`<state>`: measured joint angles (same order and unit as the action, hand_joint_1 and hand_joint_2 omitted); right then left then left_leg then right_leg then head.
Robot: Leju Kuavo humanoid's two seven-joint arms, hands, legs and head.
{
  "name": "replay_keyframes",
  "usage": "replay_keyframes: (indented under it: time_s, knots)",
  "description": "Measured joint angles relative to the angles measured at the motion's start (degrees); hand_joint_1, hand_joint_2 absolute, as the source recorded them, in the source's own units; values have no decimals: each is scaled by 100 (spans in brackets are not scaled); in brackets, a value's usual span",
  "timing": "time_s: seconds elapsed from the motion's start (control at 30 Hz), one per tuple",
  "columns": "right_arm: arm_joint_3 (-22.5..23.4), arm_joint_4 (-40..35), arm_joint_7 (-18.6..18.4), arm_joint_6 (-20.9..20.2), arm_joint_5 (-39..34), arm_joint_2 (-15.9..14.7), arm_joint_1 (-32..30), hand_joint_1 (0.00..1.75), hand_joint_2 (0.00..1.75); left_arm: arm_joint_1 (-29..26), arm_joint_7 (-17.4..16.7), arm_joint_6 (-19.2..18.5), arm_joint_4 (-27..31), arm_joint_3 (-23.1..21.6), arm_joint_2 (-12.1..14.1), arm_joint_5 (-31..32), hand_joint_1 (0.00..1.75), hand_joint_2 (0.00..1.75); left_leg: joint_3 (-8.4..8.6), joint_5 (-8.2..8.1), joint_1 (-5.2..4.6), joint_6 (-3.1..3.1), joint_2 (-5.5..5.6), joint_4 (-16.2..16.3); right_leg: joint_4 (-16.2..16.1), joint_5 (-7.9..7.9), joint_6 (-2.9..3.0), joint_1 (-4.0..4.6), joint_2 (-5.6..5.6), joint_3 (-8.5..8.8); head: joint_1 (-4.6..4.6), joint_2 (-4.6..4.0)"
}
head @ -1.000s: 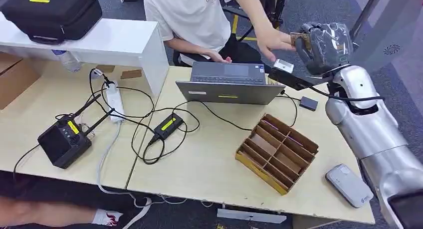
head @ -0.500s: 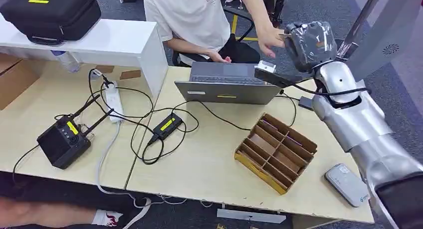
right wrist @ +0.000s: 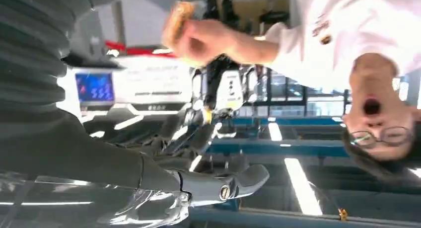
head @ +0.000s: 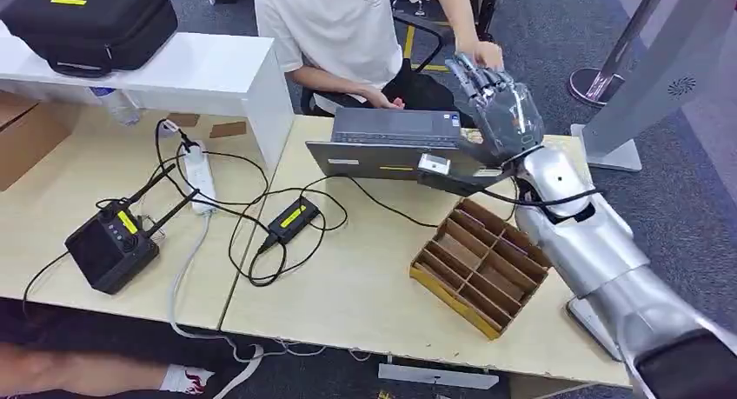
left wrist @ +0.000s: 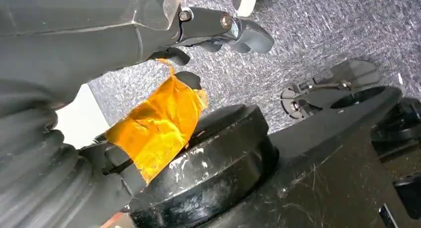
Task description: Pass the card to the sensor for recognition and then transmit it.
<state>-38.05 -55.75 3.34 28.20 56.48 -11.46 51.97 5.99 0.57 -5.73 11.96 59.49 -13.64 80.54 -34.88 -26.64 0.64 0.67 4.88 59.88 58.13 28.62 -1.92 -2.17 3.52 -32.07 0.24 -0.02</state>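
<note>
the right robot hand point(head: 497, 112) is raised above the far edge of the tabletop point(head: 365, 286), just behind the open laptop point(head: 398, 144), with its fingers point(head: 474, 73) spread and nothing between them: released. in the right wrist view the person's hand point(right wrist: 201, 39) pinches a small brownish card point(right wrist: 177, 17), clear of the robot's fingers. so the card looks to be in the person's keeping, and the handover, the last part of the task, seems done. whether the sensor read it i cannot tell; the grey sensor pad point(head: 584, 314) lies at the far right of the tabletop beside the laptop, hidden behind the silver forearm, just below the robot hand.

the left robot hand point(left wrist: 149, 49) hangs low over grey carpet in its wrist view; its dark fingers are in sight, but i cannot tell whether they are clenched or loose. the cardboard divider tray point(head: 481, 264) sits on the tabletop nearer than laptop and pad.

what may be left is only drawing the right arm back.
</note>
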Motion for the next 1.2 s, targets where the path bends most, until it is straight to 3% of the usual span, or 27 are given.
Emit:
replay_keyframes:
  time_s: [0.2,0.5,0.77,1.0,1.2]
  knots:
    - [247,-1084,175,251,-301,-402,-1023,0,175,-16,-4,44,0,52,0,-87,0,175,-4,-1,-1,-1,0,0,-1,0,0,-1,0,-3,0,0]
    - [594,-1911,325,280,-508,-747,-1683,0,175,-21,-13,76,0,127,0,-188,0,175,-1,-1,-1,-1,-5,0,-1,-1,0,0,2,-5,0,2]
    - [1189,-3171,710,293,-872,-1185,-3082,0,175,-48,-26,129,0,332,-2,-409,0,175,-6,-14,-1,-8,1,0,-6,5,-4,-1,-2,-4,2,0]
    - [1561,-3833,583,54,-524,-1565,-4212,0,175,-75,9,197,0,490,-2,-522,0,175,-8,-16,-2,-10,-11,-1,-9,6,-4,0,0,-5,0,0]
    - [1670,-4014,557,-22,-500,-1717,-4554,0,175,-77,13,197,0,570,-4,-542,0,175,-6,-15,-1,-10,-13,-1,-9,5,-4,0,1,-5,0,0]
